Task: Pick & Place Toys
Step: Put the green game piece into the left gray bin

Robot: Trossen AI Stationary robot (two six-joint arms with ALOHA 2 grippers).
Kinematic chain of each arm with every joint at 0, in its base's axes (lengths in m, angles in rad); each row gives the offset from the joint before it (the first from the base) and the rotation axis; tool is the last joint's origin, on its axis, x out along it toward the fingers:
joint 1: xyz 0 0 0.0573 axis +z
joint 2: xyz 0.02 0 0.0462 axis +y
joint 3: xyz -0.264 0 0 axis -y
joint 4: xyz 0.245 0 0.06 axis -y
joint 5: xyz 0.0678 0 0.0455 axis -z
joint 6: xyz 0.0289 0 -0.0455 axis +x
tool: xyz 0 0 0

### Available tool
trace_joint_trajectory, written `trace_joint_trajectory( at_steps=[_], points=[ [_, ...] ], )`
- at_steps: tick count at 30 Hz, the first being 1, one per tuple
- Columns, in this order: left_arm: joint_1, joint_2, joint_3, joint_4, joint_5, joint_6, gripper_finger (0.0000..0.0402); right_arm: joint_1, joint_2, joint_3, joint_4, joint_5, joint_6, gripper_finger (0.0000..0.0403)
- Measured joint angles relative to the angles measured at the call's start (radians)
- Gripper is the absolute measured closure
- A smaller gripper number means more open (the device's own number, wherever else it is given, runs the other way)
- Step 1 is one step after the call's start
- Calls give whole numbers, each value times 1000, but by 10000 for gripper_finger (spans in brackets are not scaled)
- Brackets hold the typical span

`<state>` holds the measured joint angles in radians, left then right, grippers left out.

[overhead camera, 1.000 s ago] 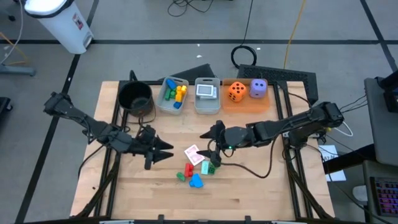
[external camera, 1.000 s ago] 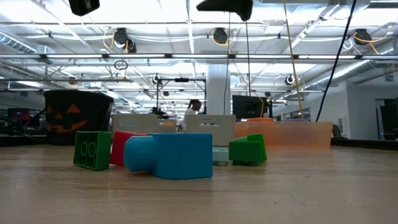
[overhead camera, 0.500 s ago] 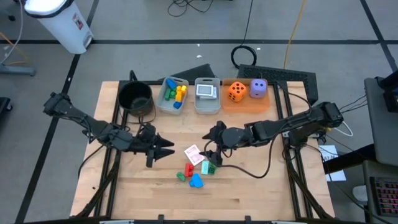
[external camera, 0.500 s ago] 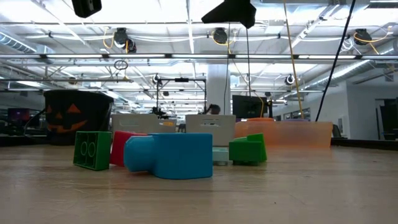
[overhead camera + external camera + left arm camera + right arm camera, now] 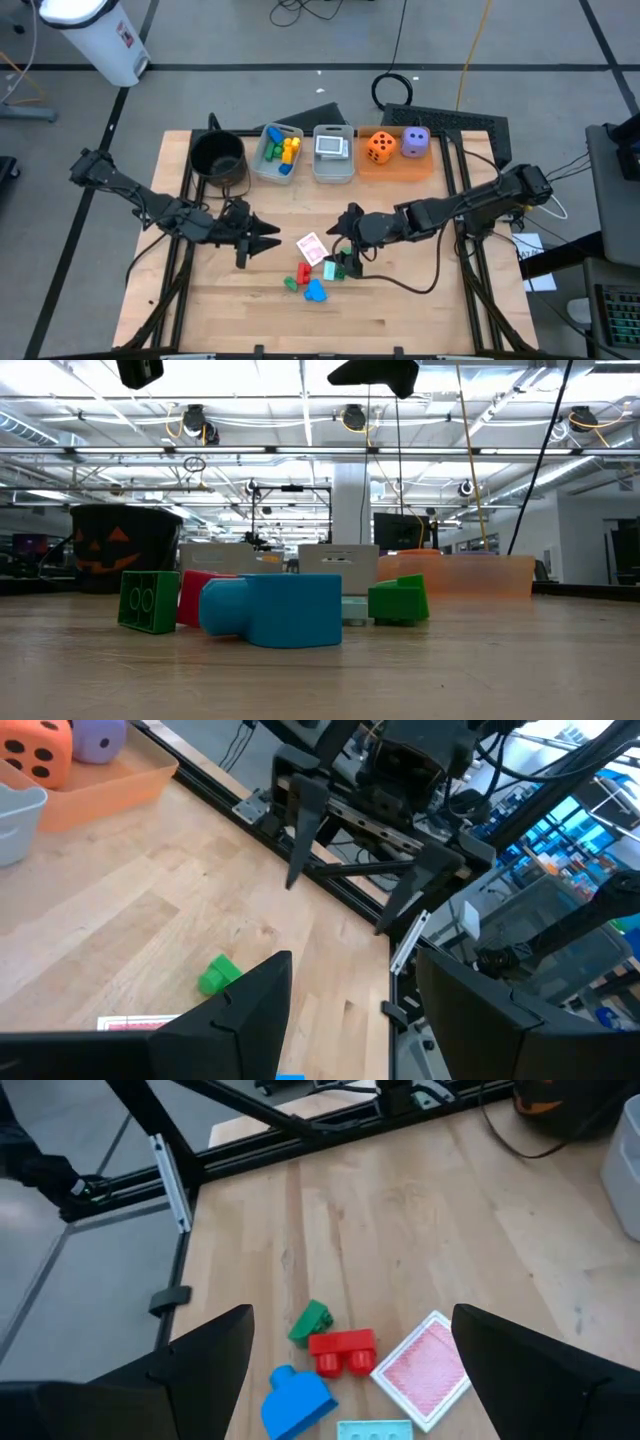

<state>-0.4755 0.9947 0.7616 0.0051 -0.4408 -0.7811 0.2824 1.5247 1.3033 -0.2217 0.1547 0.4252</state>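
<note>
While the left gripper [image 5: 262, 240] is held spread and idle beside the pile, the right gripper [image 5: 343, 253] is seen from above to have edged only slightly over the pile, above the green block [image 5: 339, 269] at its right edge — a pick is judged to be starting. A card [image 5: 312, 247], a red block [image 5: 303, 272], a blue block [image 5: 315, 291] and a second green block [image 5: 291, 284] are clustered mid-table. Well apart, at the far edge, a pot [image 5: 218, 156], two bins [image 5: 264, 166] and a tray [image 5: 400, 163] with an orange die [image 5: 380, 146] and a purple die [image 5: 415, 141] are lined up.

At table height, the blocks are unmoved; a dark gripper part [image 5: 375, 373], now shifted slightly, hangs at the top edge.

Through the left wrist, a green block [image 5: 218, 974] and the right arm beyond are shown.

Through the right wrist, wide-open fingers [image 5: 200, 1365] are framed around the pile — nothing is held. The red block and card lie close together, so a neighbour could be nudged.
</note>
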Motion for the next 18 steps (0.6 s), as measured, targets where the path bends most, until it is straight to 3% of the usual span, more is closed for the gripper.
trace_joint_trajectory(
  at_steps=[7,12,18],
  points=[
    [0,0,0,-4,2,45,179,47,0,0,-50,28,-2,74],
    [0,0,0,-17,2,73,179,74,12,-2,-177,32,-98,74],
    [1,0,0,-41,-2,72,179,69,86,-2,-212,1,-164,74]
  ],
)
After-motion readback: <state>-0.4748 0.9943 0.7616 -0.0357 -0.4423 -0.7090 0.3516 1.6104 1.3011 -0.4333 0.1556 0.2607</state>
